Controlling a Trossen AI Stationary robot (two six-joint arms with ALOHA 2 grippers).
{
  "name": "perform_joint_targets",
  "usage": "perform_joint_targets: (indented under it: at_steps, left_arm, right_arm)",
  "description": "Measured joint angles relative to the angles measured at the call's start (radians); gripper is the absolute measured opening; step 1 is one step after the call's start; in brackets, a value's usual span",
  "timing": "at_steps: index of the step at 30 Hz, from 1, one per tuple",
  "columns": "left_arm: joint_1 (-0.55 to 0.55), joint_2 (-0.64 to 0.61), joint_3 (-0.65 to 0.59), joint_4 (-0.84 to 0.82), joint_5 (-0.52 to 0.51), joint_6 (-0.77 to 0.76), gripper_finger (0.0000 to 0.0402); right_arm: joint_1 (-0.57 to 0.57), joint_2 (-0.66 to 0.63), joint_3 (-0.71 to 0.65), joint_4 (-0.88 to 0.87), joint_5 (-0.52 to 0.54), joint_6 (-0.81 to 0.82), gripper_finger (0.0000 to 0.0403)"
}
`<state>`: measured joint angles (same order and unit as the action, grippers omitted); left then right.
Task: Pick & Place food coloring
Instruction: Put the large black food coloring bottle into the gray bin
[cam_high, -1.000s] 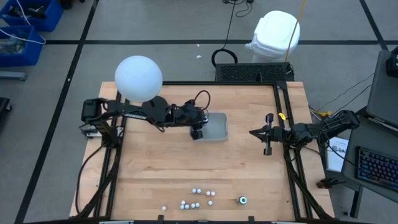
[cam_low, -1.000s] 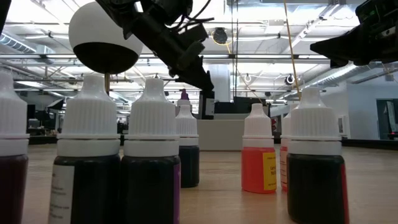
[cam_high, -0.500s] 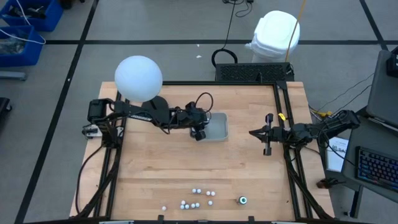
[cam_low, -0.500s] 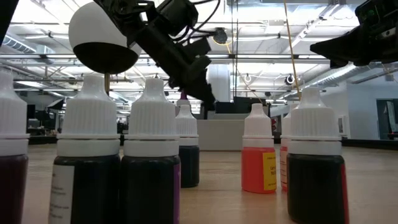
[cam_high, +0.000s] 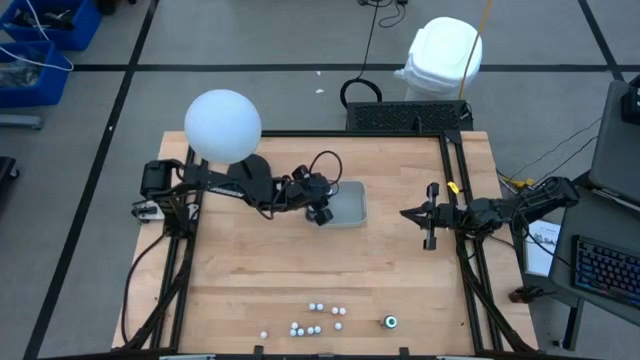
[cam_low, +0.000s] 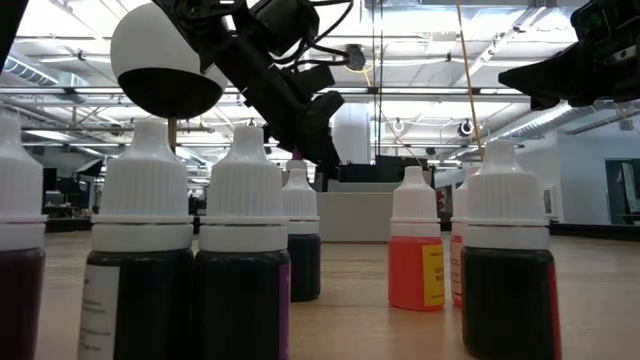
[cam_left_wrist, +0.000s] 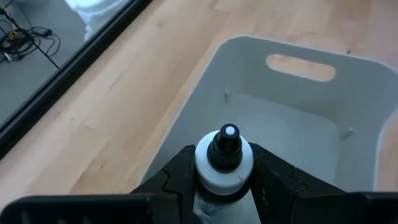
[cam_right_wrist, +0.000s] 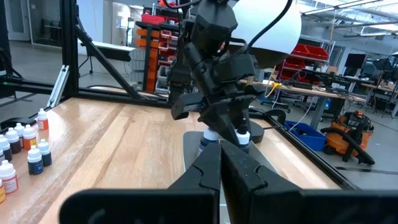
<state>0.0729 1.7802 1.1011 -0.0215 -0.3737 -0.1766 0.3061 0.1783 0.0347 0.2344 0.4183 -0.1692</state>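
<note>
— So where did the bottle sit between the jaws?

— Squarely between them. The left gripper (cam_left_wrist: 224, 186) pinched one food coloring bottle (cam_left_wrist: 224, 163) by its white collar, a dark finger (cam_left_wrist: 180, 177) pressed to each side, the small dark tip with its pale dot pointing up. It hung over the near rim of the grey tray (cam_left_wrist: 298, 112), at the tray's left edge in the high view (cam_high: 350, 203).

— And the other bottles?

— Clustered near the table's front edge (cam_high: 315, 322), well apart from the tray, with one dark round jar (cam_high: 390, 322) off to their right. The low view showed them close up: ribbed white caps on dark bodies (cam_low: 242, 250), one orange-red bottle (cam_low: 415, 250) among them.

— Anything in the way?

— Nothing lay between the held bottle and the tray floor. The right gripper (cam_high: 431, 228) waited by the table's right edge, its fingers pressed together and holding nothing.

— What about surfaces?

— A pale wooden table (cam_high: 250, 270) with visible grain; the tray was smooth opaque grey plastic, rectangular, with rounded corners and an oval handle slot (cam_left_wrist: 300, 67) in its far wall. A white globe (cam_high: 223, 125) stood at the table's back-left corner.
</note>
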Motion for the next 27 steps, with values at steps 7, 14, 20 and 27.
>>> perform_joint_targets:
  at_steps: [7,14,20,27]
  left_arm:
    - [-0.004,0.0,0.0,-0.003,-0.005,-0.022,0.0124]
    - [-0.004,0.0,0.0,-0.016,-0.021,-0.063,0.0124]
    - [-0.004,0.0,0.0,-0.045,-0.021,-0.097,0.0124]
    - [-0.006,0.0,0.0,-0.037,-0.021,-0.096,0.0156]
  right_arm:
    - [0.0,0.0,0.0,0.0,0.0,0.0,0.0]
    - [0.0,0.0,0.0,0.0,0.0,0.0,0.0]
    - [0.0,0.0,0.0,0.0,0.0,0.0,0.0]
    - [0.0,0.0,0.0,0.0,0.0,0.0,0.0]
